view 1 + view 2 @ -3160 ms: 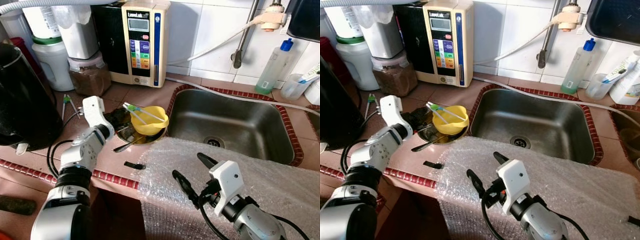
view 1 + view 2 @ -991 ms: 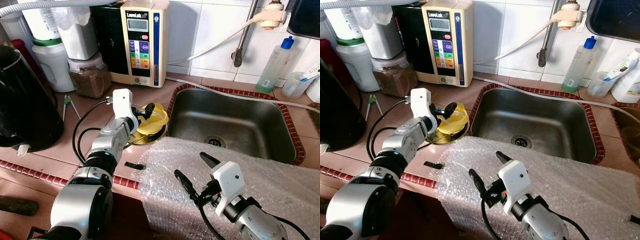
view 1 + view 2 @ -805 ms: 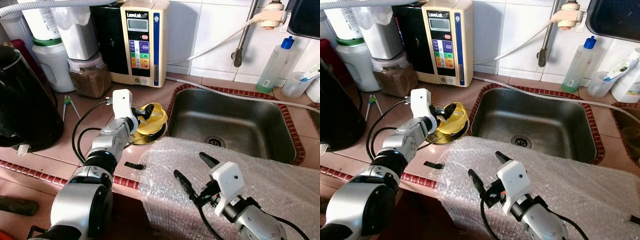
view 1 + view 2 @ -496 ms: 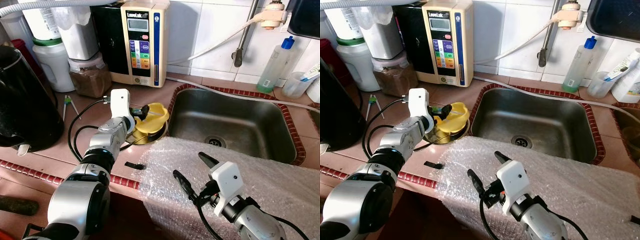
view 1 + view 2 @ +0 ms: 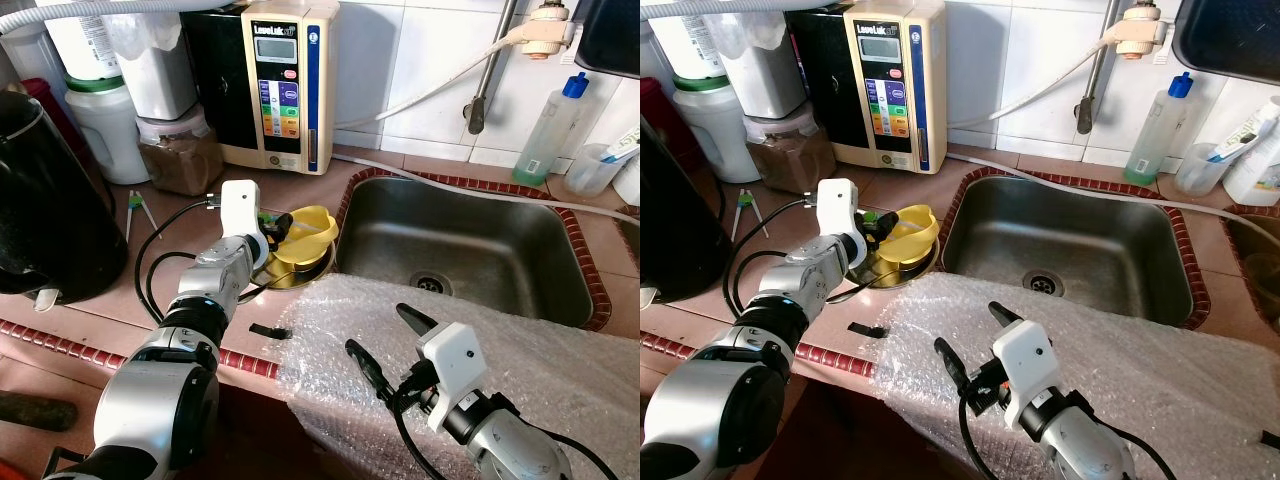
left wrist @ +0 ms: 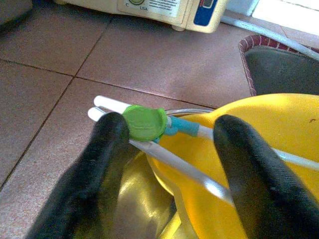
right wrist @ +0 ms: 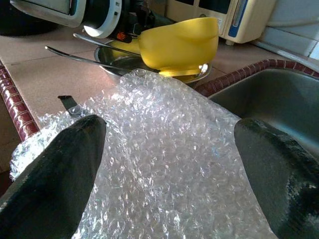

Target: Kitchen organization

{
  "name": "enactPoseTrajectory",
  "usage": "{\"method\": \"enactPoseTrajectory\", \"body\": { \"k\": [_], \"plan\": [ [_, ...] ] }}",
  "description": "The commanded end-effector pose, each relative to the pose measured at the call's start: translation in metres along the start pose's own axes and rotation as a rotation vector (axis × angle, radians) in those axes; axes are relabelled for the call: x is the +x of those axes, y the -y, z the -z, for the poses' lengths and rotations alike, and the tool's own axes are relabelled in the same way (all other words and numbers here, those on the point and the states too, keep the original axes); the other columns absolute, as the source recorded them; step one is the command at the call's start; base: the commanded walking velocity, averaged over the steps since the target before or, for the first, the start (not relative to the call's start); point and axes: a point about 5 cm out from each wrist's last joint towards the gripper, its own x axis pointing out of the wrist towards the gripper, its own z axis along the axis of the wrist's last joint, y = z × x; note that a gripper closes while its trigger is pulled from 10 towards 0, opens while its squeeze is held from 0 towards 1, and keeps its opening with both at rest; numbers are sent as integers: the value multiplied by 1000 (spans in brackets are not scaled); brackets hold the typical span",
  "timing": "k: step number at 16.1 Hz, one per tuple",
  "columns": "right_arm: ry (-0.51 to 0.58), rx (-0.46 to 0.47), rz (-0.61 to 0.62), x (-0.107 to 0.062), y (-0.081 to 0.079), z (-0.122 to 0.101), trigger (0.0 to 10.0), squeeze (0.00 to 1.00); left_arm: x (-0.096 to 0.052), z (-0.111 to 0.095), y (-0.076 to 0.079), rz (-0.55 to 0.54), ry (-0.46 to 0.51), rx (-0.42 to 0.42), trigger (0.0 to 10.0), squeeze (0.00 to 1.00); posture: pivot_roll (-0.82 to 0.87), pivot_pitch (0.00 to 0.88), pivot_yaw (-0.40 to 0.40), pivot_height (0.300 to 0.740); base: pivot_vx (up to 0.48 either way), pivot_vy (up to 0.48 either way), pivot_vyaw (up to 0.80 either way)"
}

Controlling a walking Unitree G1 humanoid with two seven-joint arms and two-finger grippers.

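A yellow bowl (image 5: pixel 303 236) sits tilted in a shallow metal dish (image 5: pixel 292 276) on the tiled counter, just left of the sink. A pair of white chopsticks joined by a green cap (image 6: pixel 145 123) lies across the bowl's rim. My left gripper (image 5: pixel 274 231) is at the bowl's left rim, open, with one black finger (image 6: pixel 102 164) on each side of the green cap. My right gripper (image 5: pixel 388 343) hovers open over the sheet of bubble wrap (image 5: pixel 560 370), near the counter's front edge. The right wrist view shows the bubble wrap (image 7: pixel 164 164) between its fingers.
The steel sink (image 5: pixel 470 250) lies to the right of the bowl. A water ioniser (image 5: pixel 285 85), a jar of brown stuff (image 5: pixel 180 155) and a big black pot (image 5: pixel 45 200) stand at the back left. A small black piece (image 5: pixel 268 330) lies near the counter edge.
My left gripper came from the left to the yellow bowl, then drew back a little to the green cap on the chopsticks. My right gripper has barely moved.
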Motion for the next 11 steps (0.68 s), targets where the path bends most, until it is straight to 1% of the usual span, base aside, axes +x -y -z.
{"method": "enactPoseTrajectory", "body": {
  "k": [1,7,9,11],
  "plan": [
    [6,-3,-10,1,0,-1,10000,0,0,-2,-3,-18,-7,12,0,0,7,0,46,740,0,0,0],
    [18,-10,-9,4,2,-4,10000,0,-2,-5,-14,-73,11,5,0,0,14,0,39,740,0,0,0],
    [43,-22,18,5,5,-9,10000,0,-2,-6,-16,-80,16,1,0,0,14,0,37,740,0,0,0],
    [40,-25,19,5,7,-8,10000,0,-2,-5,-16,-82,21,-12,0,0,14,0,36,740,0,0,0]
  ]
}}
